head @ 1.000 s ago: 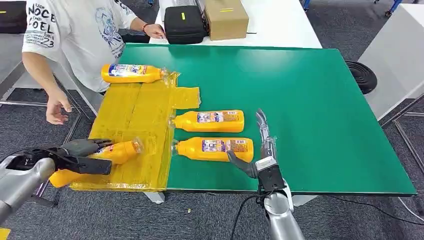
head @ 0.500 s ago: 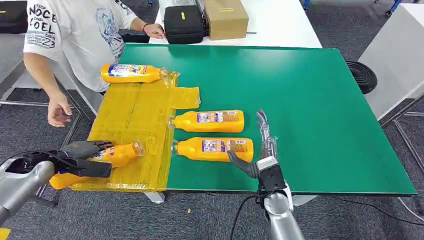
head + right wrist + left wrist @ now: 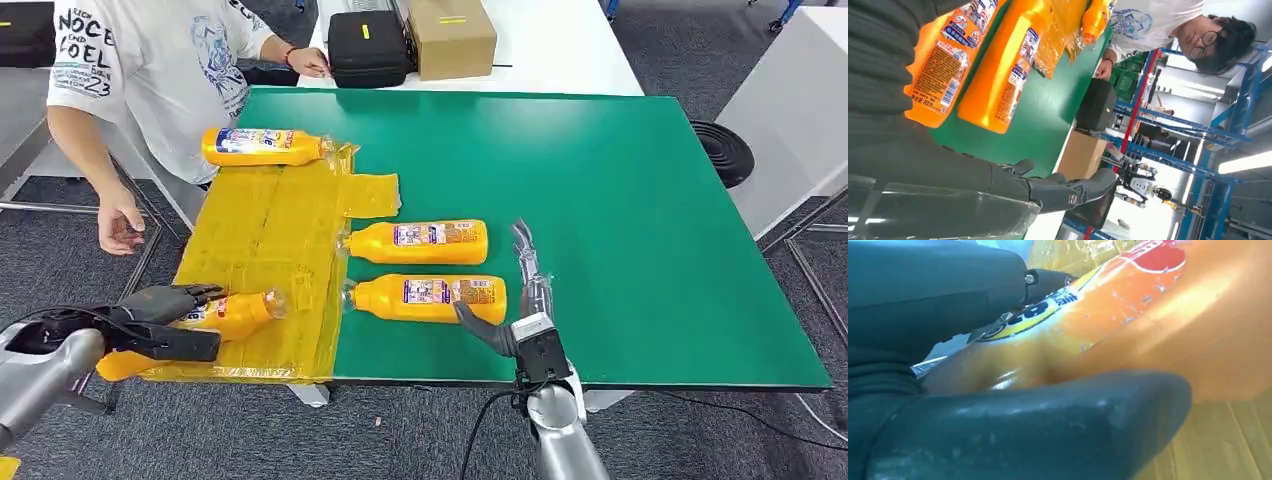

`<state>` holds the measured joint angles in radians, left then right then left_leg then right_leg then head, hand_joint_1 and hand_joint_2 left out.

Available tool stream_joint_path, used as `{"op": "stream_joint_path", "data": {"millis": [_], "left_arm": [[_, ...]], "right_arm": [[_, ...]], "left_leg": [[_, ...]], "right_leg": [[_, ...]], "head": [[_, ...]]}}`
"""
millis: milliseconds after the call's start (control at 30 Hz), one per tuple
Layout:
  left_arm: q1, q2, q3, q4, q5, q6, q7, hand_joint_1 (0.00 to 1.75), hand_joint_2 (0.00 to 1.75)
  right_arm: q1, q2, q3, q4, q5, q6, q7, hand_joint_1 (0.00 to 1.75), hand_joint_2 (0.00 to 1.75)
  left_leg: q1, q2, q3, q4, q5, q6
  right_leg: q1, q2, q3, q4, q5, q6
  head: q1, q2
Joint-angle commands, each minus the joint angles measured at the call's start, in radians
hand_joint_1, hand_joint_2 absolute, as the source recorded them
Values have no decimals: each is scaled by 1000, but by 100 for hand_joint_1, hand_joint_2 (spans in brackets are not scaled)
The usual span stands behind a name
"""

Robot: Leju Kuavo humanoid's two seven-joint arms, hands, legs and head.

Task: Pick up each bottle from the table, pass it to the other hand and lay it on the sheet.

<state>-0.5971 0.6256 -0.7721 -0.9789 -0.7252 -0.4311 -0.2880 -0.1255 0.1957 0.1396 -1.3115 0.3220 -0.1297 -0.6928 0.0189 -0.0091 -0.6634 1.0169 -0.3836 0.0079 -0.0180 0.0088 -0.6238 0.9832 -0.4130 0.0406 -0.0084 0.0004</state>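
Left hand [image 3: 160,318] lowered, open over bottle [image 3: 215,320] on yellow sheet [image 3: 270,230] | right hand [image 3: 515,300] spread | green table [image 3: 620,200], grey carpet [image 3: 400,430]

I count four orange bottles: one under my open left robot hand [image 3: 160,318], one [image 3: 262,146] at the far end of the single yellow sheet [image 3: 270,240], and two [image 3: 420,242] [image 3: 430,297] on the green table [image 3: 620,200]. Beyond sit one black case [image 3: 368,47], one cardboard box [image 3: 452,37] and one person [image 3: 150,70].
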Motion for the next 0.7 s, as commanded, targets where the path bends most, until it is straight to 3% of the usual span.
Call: {"op": "stream_joint_path", "data": {"millis": [33, 233, 467, 700], "left_arm": [[-50, 18, -56, -32, 17, -52, -13, 0, 0], [-53, 17, -85, -66, 33, -48, -8, 0, 0], [-107, -69, -153, 14, 15, 29, 3, 0, 0], [-78, -85, -146, 15, 11, 78, 9, 0, 0]], "right_arm": [[-49, -19, 9, 65, -2, -3, 6, 0, 175], [-50, -22, 5, 63, -5, -7, 9, 0, 175], [-31, -27, 0, 38, -9, -14, 14, 0, 175], [-37, -25, 0, 41, -9, -14, 16, 0, 175]], "left_leg": [[0, 0, 4, 1, -2, 1], [0, -1, 2, 0, -1, 0], [0, -4, 4, -1, -1, 1], [0, -1, 4, -1, -1, 1]], "right_leg": [[1, -2, 5, 0, -2, -2], [0, -2, 2, 0, -1, -1], [0, -6, 5, -1, -2, -2], [0, -3, 4, -1, -2, -1]], "head": [[0, 0], [0, 0], [0, 0], [0, 0]]}}
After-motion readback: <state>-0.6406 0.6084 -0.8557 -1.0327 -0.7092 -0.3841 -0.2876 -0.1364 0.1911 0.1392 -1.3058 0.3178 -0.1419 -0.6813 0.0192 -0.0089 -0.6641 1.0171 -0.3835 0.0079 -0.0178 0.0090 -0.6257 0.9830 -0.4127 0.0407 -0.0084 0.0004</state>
